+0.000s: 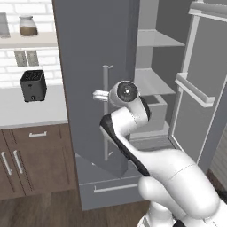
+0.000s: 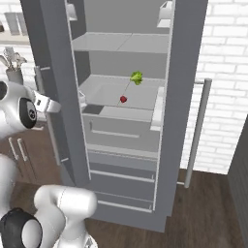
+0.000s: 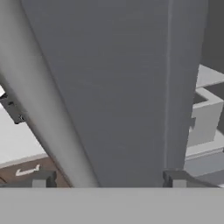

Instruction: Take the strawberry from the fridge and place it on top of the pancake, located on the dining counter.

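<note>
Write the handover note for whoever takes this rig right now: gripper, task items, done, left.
Gripper: open, fingers either side of the left door handle, nothing held.
Fridge: both doors swung open.
Strawberry: on the middle shelf, below and left of the leafy green clump, untouched.
Done: fridge opened.
Left: pull the hand off the handle, reach in, grasp the strawberry, carry it to the dining counter, set it on the pancake.

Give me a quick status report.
Gripper open, at left door handle. Fridge doors open; strawberry on middle shelf, untouched. Green leafy clump sits behind it.
</note>
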